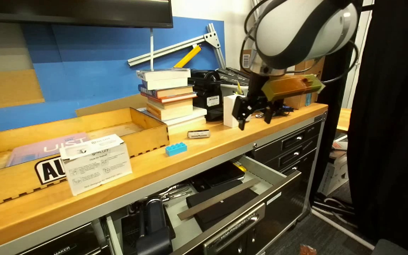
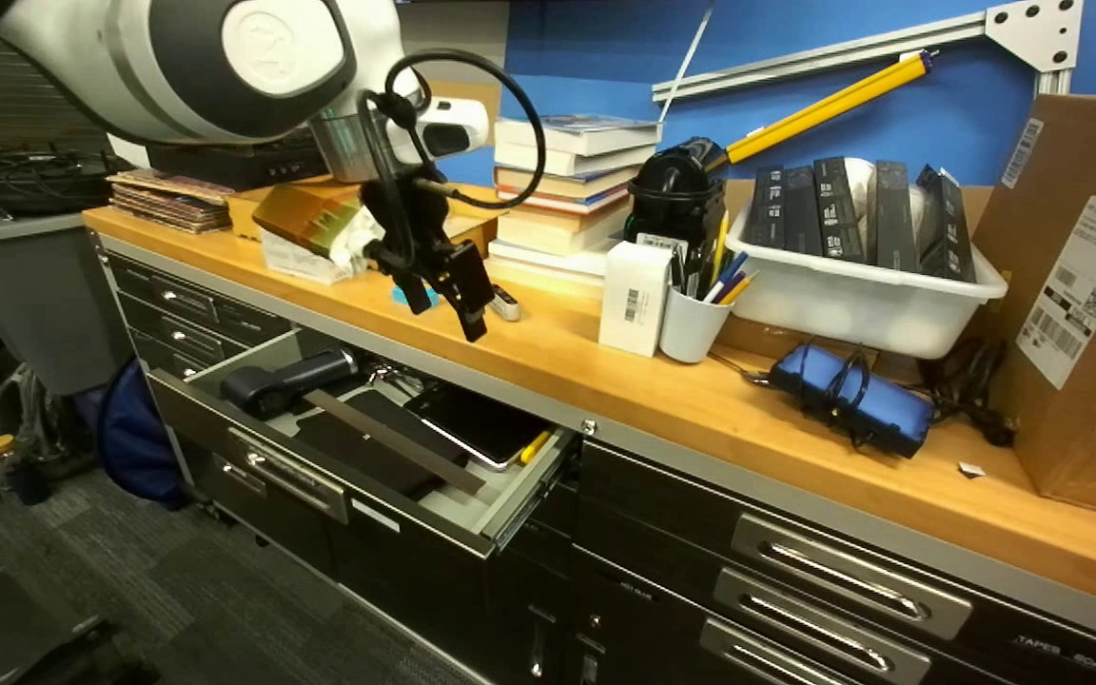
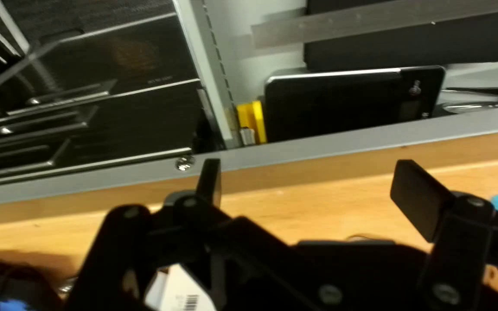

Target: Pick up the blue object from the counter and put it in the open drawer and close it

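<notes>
While the blue object [image 1: 176,149] sits studs-up on the counter [image 1: 221,142], a bit below and left of centre in an exterior view, the gripper [image 3: 309,185] hangs well apart from it, fingers [image 3: 419,201] spread wide. Wrist view catches the blue object at the right edge, part-hidden by gripper hardware. The drawer [image 1: 260,197] is open at lower centre, down-right of the blue object. Contents: grey bar [image 1: 221,197] lying over a flat black piece [image 1: 227,207], dark tool [image 1: 154,219] toward the lower left, silver-edged black panel [image 3: 339,103] and small yellow item [image 3: 246,114], both upper centre in the wrist view. Near the blue object: small greyish piece [image 1: 198,134] up-right, wooden tray [image 1: 151,141] up-left, printed white carton [image 1: 97,164] to the left. Book stack [image 1: 168,94] is upper centre, blue wall panel [image 1: 101,81] behind it. White box [image 1: 229,109] stands upright right of centre, partly behind the gripper. Pen cup [image 2: 691,328] is just beside that box, right of centre in an exterior view; cable-wrapped blue pack [image 2: 852,395] lies lower right of it, white bin [image 2: 862,309] upper right, cardboard box [image 2: 1062,285] at the right edge. Arm [image 1: 306,32] fills the upper right in an exterior view, amber block [image 1: 292,86] below it, dark screen [image 1: 73,12] upper left.
</notes>
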You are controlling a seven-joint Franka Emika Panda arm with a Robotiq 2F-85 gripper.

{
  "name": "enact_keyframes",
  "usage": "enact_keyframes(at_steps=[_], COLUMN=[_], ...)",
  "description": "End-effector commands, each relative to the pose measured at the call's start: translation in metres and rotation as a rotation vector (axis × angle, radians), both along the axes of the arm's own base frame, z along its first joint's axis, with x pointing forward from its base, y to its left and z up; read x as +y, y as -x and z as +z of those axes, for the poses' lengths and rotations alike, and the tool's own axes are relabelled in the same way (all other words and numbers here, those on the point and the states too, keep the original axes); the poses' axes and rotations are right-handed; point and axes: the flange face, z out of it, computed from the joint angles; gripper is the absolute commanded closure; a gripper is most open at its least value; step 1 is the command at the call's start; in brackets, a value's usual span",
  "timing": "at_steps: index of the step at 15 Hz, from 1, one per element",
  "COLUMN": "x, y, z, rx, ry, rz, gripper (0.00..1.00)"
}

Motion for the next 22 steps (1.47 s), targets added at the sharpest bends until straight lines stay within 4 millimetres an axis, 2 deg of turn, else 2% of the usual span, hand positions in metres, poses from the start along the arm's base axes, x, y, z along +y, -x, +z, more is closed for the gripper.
enact_keyframes(at_steps=[1,5,8,14,20,21,22], x=[0.06,0.119,0.148,0.182,0.197,0.198,0.198], y=[-0.055,-0.095,-0.111,-0.132,-0.148,-0.149,-0.149], z=[-0.003,-0.025,-0.039,-0.058,-0.069,-0.071,-0.072], rx=[-0.046,-0.012,0.044,0.0,-0.025,-0.017,-0.012], ry=[0.02,0.022,-0.017,0.019,0.076,0.068,0.067], rz=[0.079,0.154,0.209,0.272,0.326,0.324,0.325], gripper=[0.0,0.0,0.0,0.0,0.0,0.25,0.26])
